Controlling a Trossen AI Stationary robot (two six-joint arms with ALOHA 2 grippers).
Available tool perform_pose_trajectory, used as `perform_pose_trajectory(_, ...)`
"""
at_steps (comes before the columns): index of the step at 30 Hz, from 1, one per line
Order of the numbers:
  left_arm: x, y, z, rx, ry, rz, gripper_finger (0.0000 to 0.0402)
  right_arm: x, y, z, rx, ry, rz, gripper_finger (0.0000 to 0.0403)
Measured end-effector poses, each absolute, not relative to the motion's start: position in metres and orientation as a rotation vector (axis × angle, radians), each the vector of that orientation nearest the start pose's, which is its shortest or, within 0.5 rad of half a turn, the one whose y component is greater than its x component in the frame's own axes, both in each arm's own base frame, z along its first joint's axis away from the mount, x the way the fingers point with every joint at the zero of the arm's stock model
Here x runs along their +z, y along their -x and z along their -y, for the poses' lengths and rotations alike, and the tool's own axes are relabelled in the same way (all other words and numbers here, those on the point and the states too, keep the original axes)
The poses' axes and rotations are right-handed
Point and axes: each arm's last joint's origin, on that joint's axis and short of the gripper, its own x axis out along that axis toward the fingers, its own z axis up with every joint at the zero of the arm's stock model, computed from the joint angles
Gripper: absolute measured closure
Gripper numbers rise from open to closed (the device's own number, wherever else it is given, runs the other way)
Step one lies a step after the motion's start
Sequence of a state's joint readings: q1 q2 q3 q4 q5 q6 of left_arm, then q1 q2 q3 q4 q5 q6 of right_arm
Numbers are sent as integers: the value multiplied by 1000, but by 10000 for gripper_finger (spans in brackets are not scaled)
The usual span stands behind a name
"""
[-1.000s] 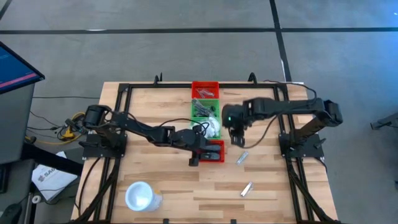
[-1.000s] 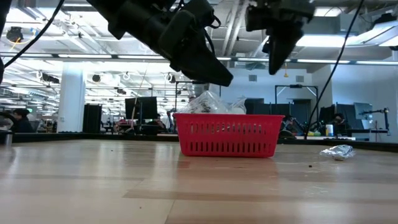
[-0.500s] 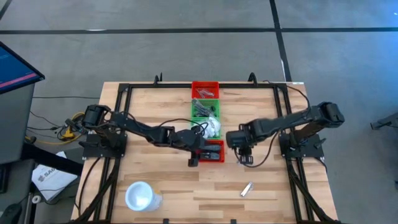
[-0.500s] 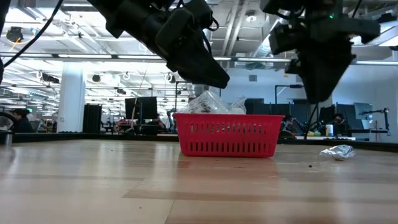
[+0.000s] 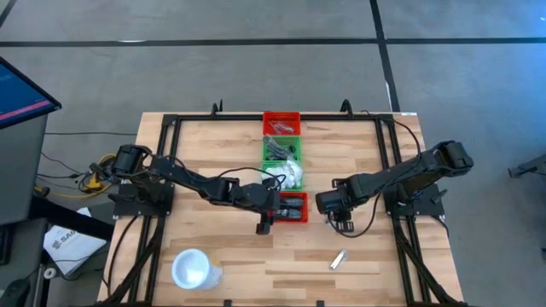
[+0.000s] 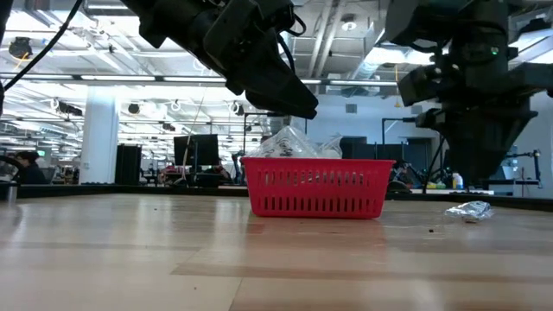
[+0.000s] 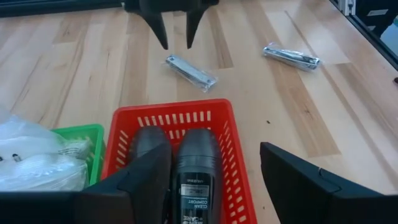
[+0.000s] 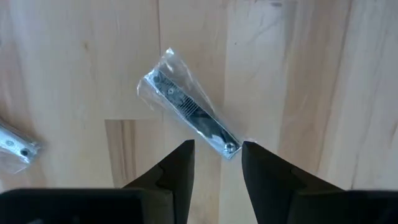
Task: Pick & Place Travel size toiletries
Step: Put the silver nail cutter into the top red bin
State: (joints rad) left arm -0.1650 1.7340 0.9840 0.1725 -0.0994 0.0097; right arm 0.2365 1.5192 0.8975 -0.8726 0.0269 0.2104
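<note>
Hovering low over the table, the right gripper [image 8: 214,165] has its fingers spread apart, one on each side of the near end of a slim silver tool in a clear packet [image 8: 189,115] lying flat on the wood just beside the red bin [image 7: 221,121]. This looks like the reach-to-grasp step. Next it likely needs to sink until the fingertips straddle the packet, then close across its narrow width. A second packet [image 7: 291,56] lies farther off. The left gripper [image 7: 214,180] waits over the red bin, fingers parted and empty, above two black oblong bottles [image 7: 196,162].
</note>
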Motion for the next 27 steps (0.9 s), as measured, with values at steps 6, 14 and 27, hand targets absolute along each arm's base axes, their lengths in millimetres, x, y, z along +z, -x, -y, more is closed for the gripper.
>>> perform_pose_trajectory(6,189,-360,56,-64,-85,-568,166,165,-236,-63,36,43,-1478,278)
perform_pose_trajectory(14,189,-360,56,-63,-84,-560,165,161,-232,-63,59,74,-1491,278)
perform_pose_trajectory(27,190,-361,56,-57,-61,-553,165,161,-233,-62,139,201,-1476,278)
